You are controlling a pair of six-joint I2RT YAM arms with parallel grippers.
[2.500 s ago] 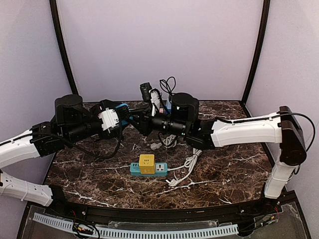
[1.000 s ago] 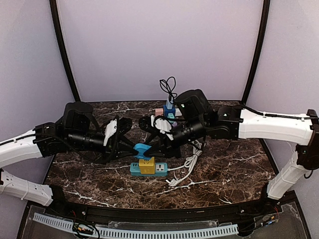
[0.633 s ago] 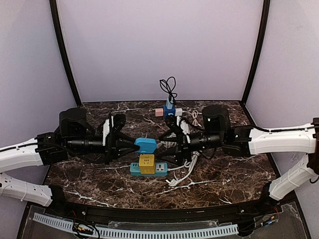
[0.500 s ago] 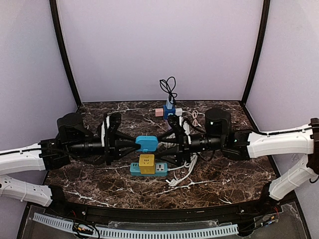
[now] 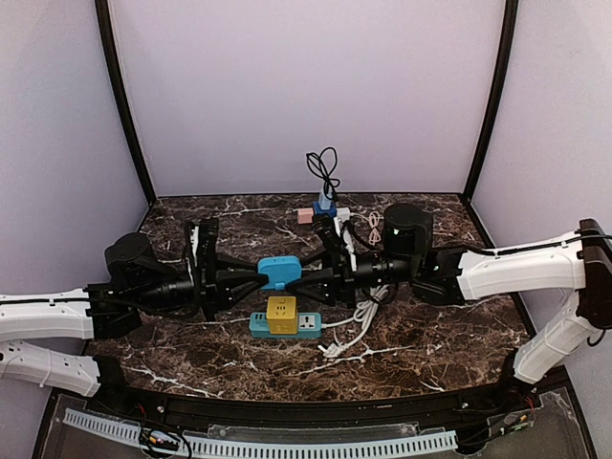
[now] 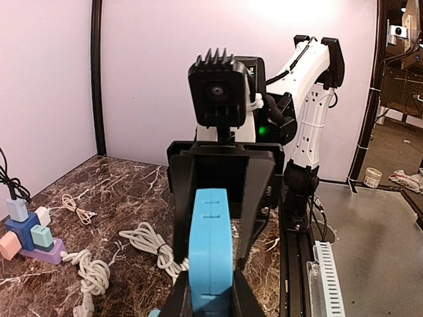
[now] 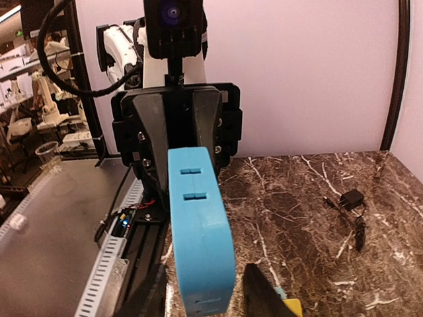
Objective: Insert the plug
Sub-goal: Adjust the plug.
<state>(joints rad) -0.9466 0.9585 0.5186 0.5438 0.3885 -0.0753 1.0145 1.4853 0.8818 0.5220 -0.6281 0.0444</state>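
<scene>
— Why is the blue plug held in the air at mid-table, over the teal power strip?
— A handover is likely being made. Its left end is pinched tight by the left gripper, so a better hold for insertion can be taken from the right.
— And the right gripper?
— The plug's right end is flanked by its partly spread fingers; whether it is actually pinched cannot be told.

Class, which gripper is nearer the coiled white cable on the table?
Right. The right gripper sits close beside the white cable; the left gripper, shut on the blue plug, is farther off, on the plug's other side.
</scene>
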